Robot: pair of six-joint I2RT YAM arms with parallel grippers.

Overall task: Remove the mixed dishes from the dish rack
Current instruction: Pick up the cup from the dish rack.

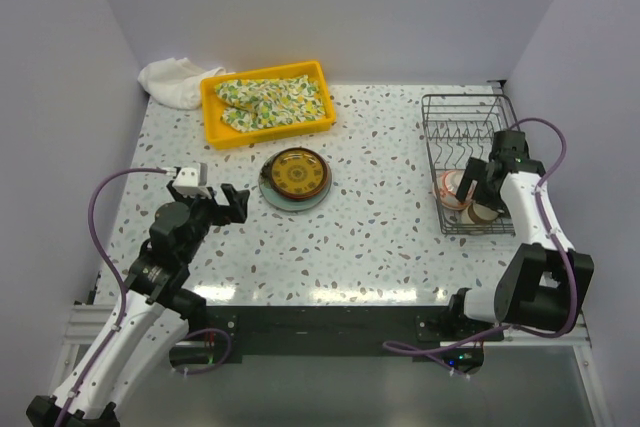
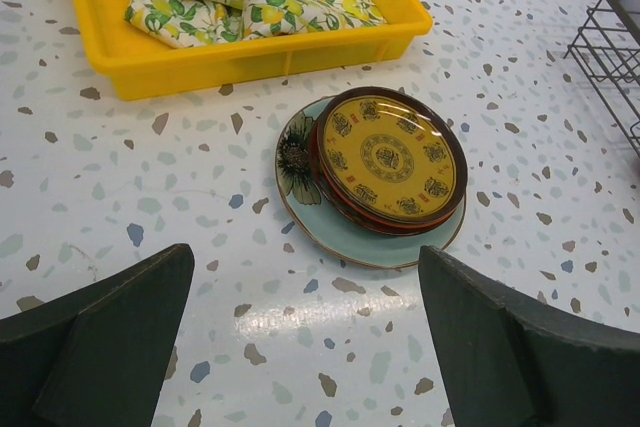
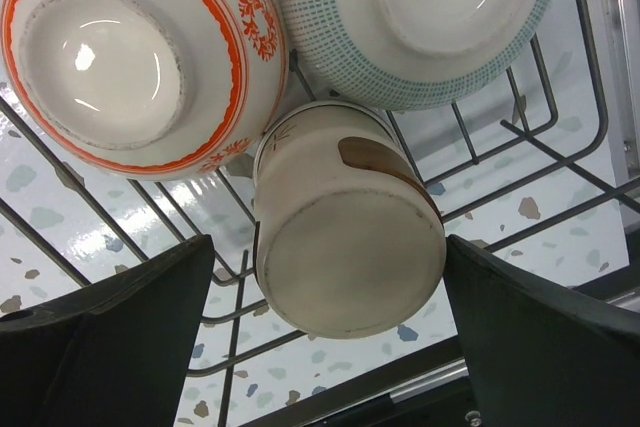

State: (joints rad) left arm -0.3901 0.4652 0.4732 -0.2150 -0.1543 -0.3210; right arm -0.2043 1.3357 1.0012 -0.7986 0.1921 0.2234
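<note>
The dish rack stands at the right of the table. At its near end lie a red-patterned white bowl, a celadon bowl and a small tan cup, all bottom up on the wires. My right gripper hangs open over them, a finger on either side of the cup without touching it; from above it partly covers these dishes. Mid-table, a brown-yellow patterned plate sits in a black-red bowl on a pale green-blue plate. My left gripper is open and empty just short of that stack.
A yellow tray holding a floral cloth stands at the back left, with a white cloth beside it. The far half of the rack holds only tines. The rack's corner shows at the right of the left wrist view.
</note>
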